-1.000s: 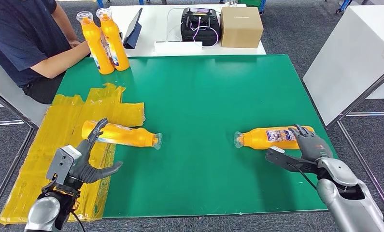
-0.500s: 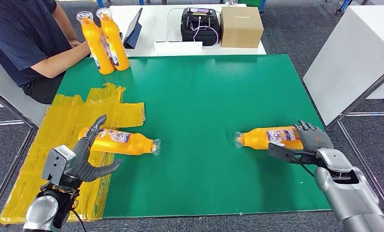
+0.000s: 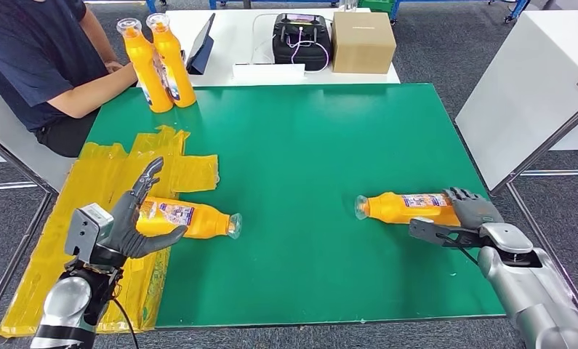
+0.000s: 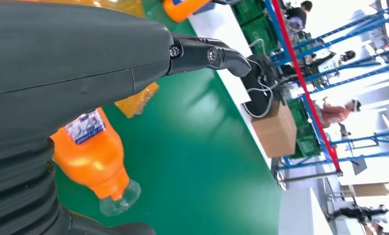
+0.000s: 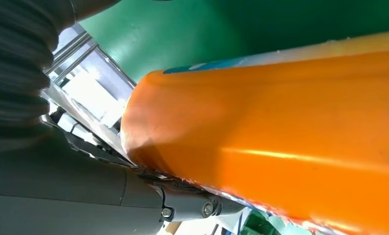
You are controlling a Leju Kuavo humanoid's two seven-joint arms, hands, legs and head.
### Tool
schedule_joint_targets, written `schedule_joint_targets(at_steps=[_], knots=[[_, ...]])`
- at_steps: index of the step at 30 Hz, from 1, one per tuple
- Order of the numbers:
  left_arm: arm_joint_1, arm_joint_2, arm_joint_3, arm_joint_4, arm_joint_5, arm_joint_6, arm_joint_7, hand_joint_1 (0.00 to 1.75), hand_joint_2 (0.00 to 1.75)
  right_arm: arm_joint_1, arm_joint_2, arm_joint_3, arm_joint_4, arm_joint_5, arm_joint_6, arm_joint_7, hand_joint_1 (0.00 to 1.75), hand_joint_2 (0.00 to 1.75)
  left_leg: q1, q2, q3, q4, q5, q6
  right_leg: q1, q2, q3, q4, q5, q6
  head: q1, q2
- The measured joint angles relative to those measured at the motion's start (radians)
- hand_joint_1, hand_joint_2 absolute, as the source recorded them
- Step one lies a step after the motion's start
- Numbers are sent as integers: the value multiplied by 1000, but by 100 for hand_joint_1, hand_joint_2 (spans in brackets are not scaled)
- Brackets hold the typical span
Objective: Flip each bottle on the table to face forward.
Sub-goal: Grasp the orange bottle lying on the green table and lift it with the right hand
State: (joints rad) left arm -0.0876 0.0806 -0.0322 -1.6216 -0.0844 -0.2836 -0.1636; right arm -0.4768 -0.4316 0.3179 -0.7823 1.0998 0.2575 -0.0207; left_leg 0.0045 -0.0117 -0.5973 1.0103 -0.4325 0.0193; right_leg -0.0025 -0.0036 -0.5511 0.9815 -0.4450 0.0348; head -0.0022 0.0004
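Observation:
Two orange bottles lie on their sides on the green table [image 3: 307,145]. The left bottle [image 3: 195,219] has its label up and its clear cap toward the middle; it also appears in the left wrist view [image 4: 97,156]. My left hand [image 3: 129,224] stands at that bottle's base end, fingers spread upward and thumb along its near side, without gripping it. The right bottle [image 3: 406,207] points its cap left. My right hand [image 3: 469,217] wraps its base end, fingers over the far side and thumb along the near side. The right wrist view has this bottle [image 5: 280,132] pressed against the hand.
Two more orange bottles [image 3: 158,62] stand upright at the table's back left corner, beside a seated person's forearm [image 3: 82,91]. Yellow tape patches [image 3: 97,182] cover the left edge. A white table behind holds a cardboard box [image 3: 363,40] and a black controller [image 3: 300,36]. Another white table [image 3: 533,94] stands at the right.
The left bottle has rolled toward me, so its label now faces up. My left hand's fingers have lifted a little.

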Motion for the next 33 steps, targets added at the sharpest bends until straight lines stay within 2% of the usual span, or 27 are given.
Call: schedule_joint_targets(at_steps=[1,2,9,18,21,25,27,30,33], knots=[[-6,0,-3,5,0,0,-1,0,175,-5,1,3,15,-1,0,-5,168,175,0,0,1,0,0,0,0,0,1,0,0,0,0,0],[-12,0,-6,9,1,-1,-2,0,175,-9,2,7,28,-1,2,-13,175,175,0,0,3,0,0,0,0,0,0,-1,0,0,0,0],[-77,-4,-46,53,17,-1,11,0,175,-28,12,52,89,-11,12,-69,175,175,1,2,15,0,-3,0,1,1,5,-3,-1,0,0,0],[-93,-7,-76,68,34,16,24,0,175,-35,33,82,97,-47,10,-26,175,175,2,7,25,0,-6,-1,2,7,12,-3,-1,-1,0,0],[-80,-7,-78,67,51,14,24,0,175,-24,44,78,93,-82,-20,0,175,175,3,7,25,-1,-6,-1,3,7,18,-3,-1,-1,0,0],[9,-7,-66,21,180,-26,48,0,175,50,102,9,-10,-273,-91,20,175,175,3,11,26,-1,-6,-1,4,12,25,-3,0,-1,0,0],[75,-10,-52,-24,247,-48,61,0,175,120,158,-47,-138,-423,-114,68,175,175,4,12,23,-1,-6,-1,4,13,21,-2,0,-1,0,0],[160,-20,-34,-90,288,-62,74,0,175,245,264,-133,-373,-718,-110,141,175,175,5,8,14,-1,-4,-3,5,10,12,-1,-1,-1,-1,0],[204,-28,-28,-130,298,-64,84,0,175,325,324,-171,-545,-821,-118,155,175,175,5,-1,4,-1,0,-4,4,1,3,1,-1,-1,-1,0]])
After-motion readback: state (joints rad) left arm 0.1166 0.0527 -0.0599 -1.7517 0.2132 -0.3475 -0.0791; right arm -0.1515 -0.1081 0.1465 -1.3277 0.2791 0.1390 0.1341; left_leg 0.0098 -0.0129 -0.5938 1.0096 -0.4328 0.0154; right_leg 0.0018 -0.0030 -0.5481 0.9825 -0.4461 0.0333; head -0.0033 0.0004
